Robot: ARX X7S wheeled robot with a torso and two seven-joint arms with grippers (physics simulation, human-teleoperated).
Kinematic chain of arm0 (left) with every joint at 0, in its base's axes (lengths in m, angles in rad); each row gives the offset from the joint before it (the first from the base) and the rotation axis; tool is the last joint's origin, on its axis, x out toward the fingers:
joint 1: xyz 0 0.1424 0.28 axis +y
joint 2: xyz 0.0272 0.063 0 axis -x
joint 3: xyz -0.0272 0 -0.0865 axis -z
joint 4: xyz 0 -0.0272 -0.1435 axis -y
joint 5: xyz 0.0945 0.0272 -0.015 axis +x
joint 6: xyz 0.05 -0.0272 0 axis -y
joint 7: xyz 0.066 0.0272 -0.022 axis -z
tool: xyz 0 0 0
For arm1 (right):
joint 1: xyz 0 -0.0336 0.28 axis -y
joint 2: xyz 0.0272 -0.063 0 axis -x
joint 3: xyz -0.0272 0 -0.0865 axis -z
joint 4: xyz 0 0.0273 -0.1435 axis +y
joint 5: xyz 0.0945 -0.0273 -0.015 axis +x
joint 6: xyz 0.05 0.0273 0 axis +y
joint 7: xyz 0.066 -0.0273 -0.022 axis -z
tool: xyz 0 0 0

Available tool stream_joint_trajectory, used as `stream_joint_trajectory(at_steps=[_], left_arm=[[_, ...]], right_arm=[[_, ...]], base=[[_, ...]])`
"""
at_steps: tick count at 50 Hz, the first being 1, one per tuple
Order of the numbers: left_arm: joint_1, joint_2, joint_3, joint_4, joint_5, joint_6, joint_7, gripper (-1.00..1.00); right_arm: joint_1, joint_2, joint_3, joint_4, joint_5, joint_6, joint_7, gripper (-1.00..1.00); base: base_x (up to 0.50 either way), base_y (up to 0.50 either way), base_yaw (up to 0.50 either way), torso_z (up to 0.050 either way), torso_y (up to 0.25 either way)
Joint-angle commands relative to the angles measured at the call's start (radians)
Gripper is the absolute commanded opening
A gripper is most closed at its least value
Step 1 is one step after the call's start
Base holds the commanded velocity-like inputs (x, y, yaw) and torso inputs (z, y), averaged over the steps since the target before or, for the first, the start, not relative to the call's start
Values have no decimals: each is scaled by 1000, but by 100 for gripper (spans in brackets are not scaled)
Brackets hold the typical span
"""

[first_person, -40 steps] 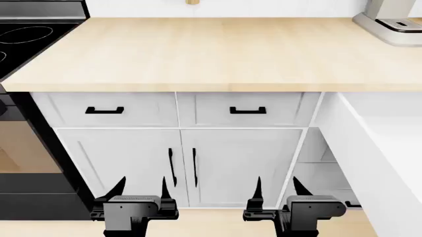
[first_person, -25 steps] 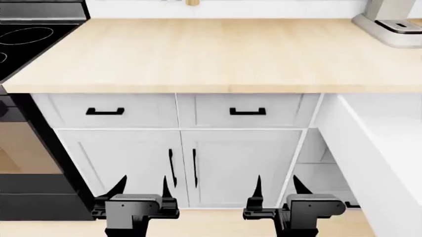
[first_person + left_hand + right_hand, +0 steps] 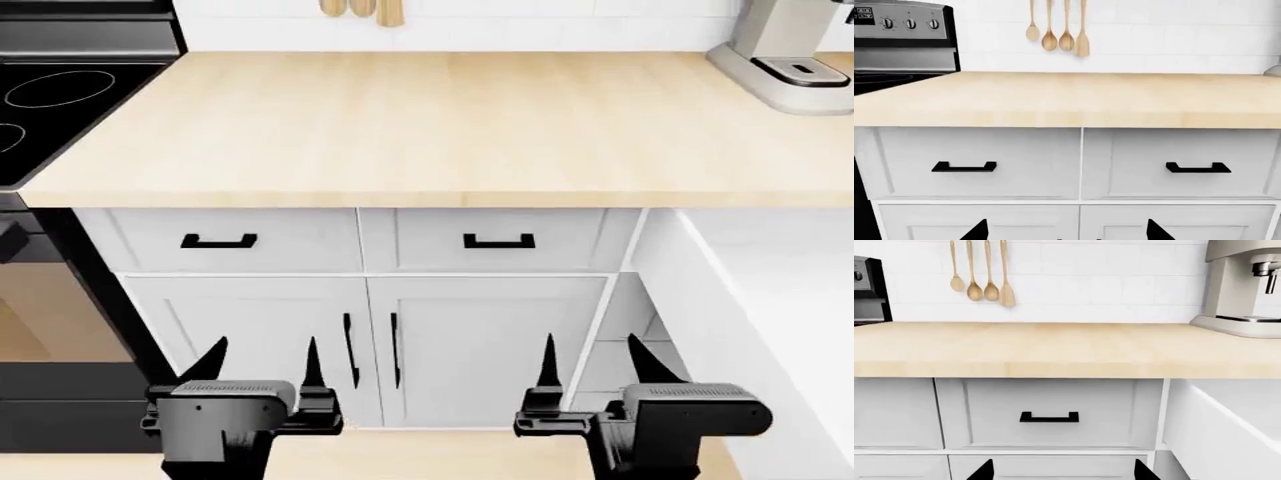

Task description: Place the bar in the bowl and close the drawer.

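Two black fingertips are all the left wrist view shows of the left gripper [image 3: 1066,231], spread wide with nothing between them, facing a pair of narrow closed drawers under a bare wooden counter [image 3: 1074,97]; a stove [image 3: 901,45] stands at one end and wooden spoons [image 3: 1057,27] hang on the tiled wall behind. Neither the bar nor the bowl appears here. From the head view, both arms hang low in front of the cabinet doors [image 3: 367,345], well short of the counter [image 3: 427,125]: the left gripper [image 3: 260,362] and the right gripper [image 3: 594,360] each have their fingers apart and empty. The counter top is bare apart from a coffee machine [image 3: 787,50] at its far right corner, and along the right edge runs the white side wall of the drawer [image 3: 714,310], pulled out toward the robot with its pale inside partly seen; its front and handle fall outside the frame. The right wrist view gives the right gripper [image 3: 1062,471] as two spread tips again, one narrow closed drawer ahead, the coffee machine [image 3: 1241,287] above, and the drawer [image 3: 1221,435] open beside it, its contents hidden by the wall. Judging from this, the task sits at its searching stage: no bar, no bowl found, nothing grasped. The next move probably calls for turning the head or base to the right to look into the open drawer, where the bar may lie, before either arm reaches.
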Motion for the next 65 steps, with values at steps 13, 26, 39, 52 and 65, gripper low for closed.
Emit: stream_joint_trajectory(at_steps=[13, 26, 39, 52, 65], left_arm=[[-240, -143, -194, 627, -309, -869, -60, 100], [-673, -468, -297, 455, -1631, -1111, -954, 100], [-1065, -703, 105, 209, -2052, -960, -1264, 100], [-1330, -748, 335, 18, -2224, -949, -1330, 100], [-1340, -758, 369, 34, -2234, -936, -1326, 100]], right_arm=[[173, 259, 237, -623, 569, 865, 230, 100], [597, 747, 166, -443, 1854, 879, 1009, 100], [1127, 912, -282, -256, 2269, 870, 1274, 100], [1454, 886, -566, -47, 2454, 988, 1363, 100], [1501, 901, -621, -34, 2480, 1003, 1353, 100]], base=[[0, 0, 0, 50, 0], [0, 0, 0, 6, 0], [0, 0, 0, 0, 0], [0, -154, 0, 0, 0], [-33, -500, 0, 0, 0]])
